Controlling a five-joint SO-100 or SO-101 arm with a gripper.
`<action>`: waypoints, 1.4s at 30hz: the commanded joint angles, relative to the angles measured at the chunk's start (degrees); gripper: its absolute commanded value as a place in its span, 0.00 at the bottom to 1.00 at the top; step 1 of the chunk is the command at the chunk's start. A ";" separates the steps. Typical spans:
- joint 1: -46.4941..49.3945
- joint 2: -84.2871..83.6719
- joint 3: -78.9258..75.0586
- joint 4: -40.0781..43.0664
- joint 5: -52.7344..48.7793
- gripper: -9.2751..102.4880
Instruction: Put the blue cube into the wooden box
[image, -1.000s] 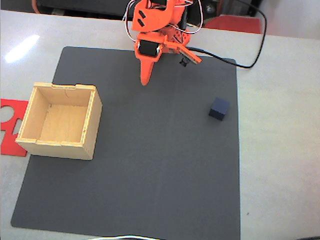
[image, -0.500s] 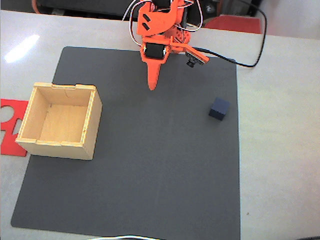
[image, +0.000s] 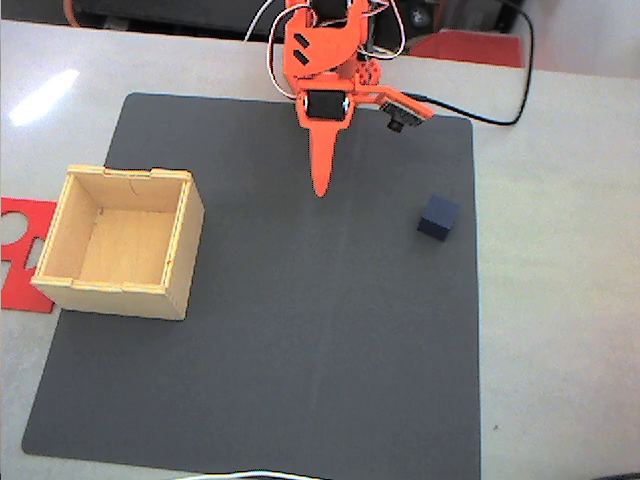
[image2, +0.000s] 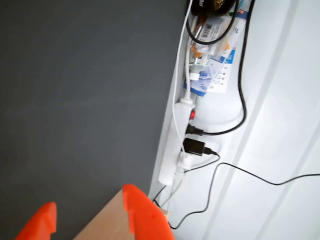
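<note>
In the fixed view the blue cube (image: 438, 217) sits on the right part of the dark mat. The wooden box (image: 120, 240) stands open-topped at the mat's left edge. My orange gripper (image: 320, 188) reaches in from the top centre and hangs above the mat. Its jaws form a single narrow spike with no gap showing, but it is partly open and holds nothing. It is well left of and above the cube, and right of the box. In the wrist view orange fingertips (image2: 142, 215) poke in at the bottom edge.
A flat red cut-out piece (image: 18, 250) lies left of the box on the pale table (image: 560, 330). A black cable (image: 500, 125) curls at the top right. The wrist view shows a white power strip (image2: 172, 145) and cables beside a dark surface.
In the fixed view the gripper has swung right and reached further down over the mat. The cube and the box have not moved.
</note>
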 joint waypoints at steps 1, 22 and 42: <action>-0.70 -7.82 -2.46 -6.06 -1.67 0.23; -10.63 -80.95 -63.63 9.05 -31.73 0.30; -33.57 -98.61 -74.79 15.82 -23.73 0.42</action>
